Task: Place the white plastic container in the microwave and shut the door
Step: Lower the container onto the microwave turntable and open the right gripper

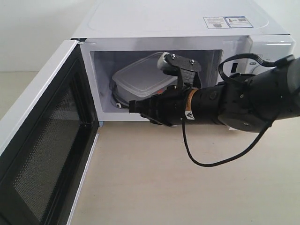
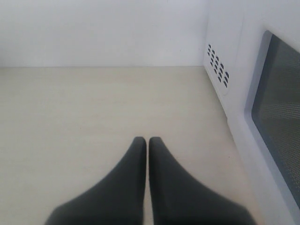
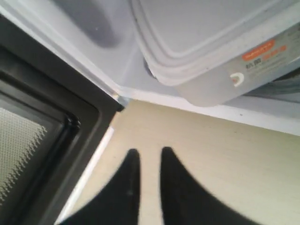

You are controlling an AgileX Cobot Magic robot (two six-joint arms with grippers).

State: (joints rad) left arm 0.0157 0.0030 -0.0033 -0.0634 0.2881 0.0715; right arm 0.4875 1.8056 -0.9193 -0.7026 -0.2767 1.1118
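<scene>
The white plastic container (image 1: pixel 140 77) lies inside the cavity of the microwave (image 1: pixel 178 23), a little slanted, lid up. The right wrist view shows it close up (image 3: pixel 206 42), with its orange label (image 3: pixel 258 51) facing the opening. The door (image 1: pixel 42 140) stands wide open at the left, black mesh inner face showing (image 3: pixel 42 117). My right gripper (image 1: pixel 133 107) hovers just outside the cavity mouth, over the tabletop; it is open (image 3: pixel 149 152) by a narrow gap with nothing between the fingers. My left gripper (image 2: pixel 147 139) is shut and empty, beside the microwave's vented side wall (image 2: pixel 229 56).
The right arm's black body and camera mount (image 1: pixel 183 63) cross the front of the cavity and hide most of the control panel (image 1: pixel 274 49). A black cable (image 1: pixel 206 159) loops down onto the beige tabletop (image 1: pixel 187 187). The door's outer window (image 2: pixel 281 112) is near the left gripper.
</scene>
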